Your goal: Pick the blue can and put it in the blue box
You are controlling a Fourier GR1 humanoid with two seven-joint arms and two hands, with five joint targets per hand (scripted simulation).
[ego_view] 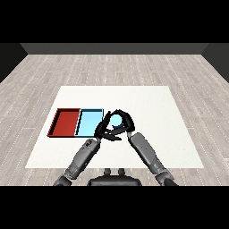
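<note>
Bench is plain white on grey plank floor; right hand curls around blue can, just beside light blue tray; left hand's fingers unclear.

No text, label, brand, number or sign can be read anywhere. The little of the blue can that is seen between the curled fingers of the right hand is plain, with no lettering made out. No marking is carried by the light blue tray just left of those fingers, nor by the red tray beyond it.
</note>
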